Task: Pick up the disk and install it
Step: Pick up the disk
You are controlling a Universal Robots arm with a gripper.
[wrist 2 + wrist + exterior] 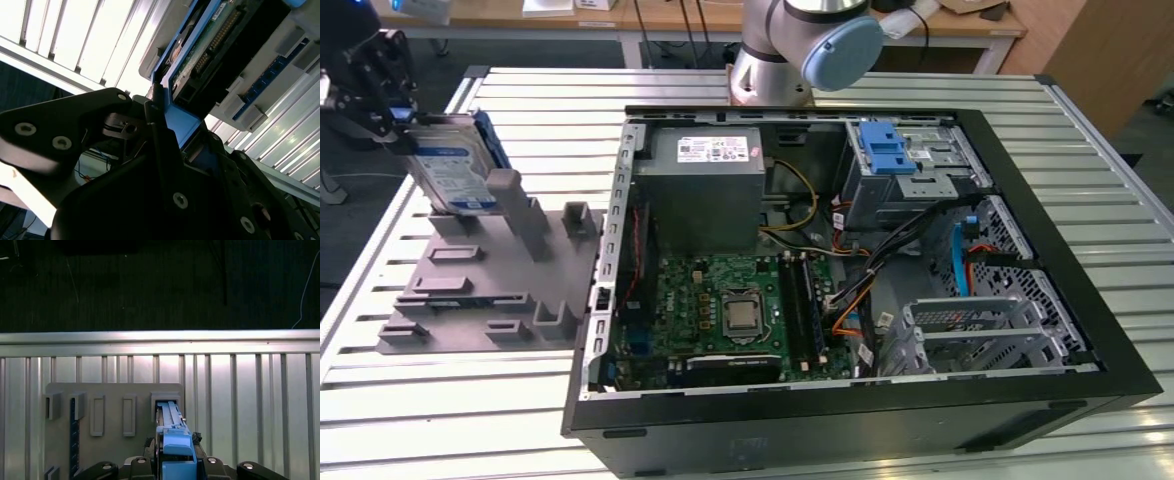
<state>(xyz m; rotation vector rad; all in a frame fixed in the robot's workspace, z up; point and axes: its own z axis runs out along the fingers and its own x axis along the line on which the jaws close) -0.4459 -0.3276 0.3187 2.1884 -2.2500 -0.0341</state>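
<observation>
Your disk stands nearly upright in a slot of the grey rack, near the table's edge at the exterior view's left. The gripper's jaws pinch its blue-framed upper end. The open computer case lies beside the rack.

- One disk.
- One gripper.
- One grey slotted stand.
- One open computer case.
- Inside the case: one power supply, one motherboard and one blue-latched drive cage.
- One robot arm.
- One slatted metal bench.
</observation>
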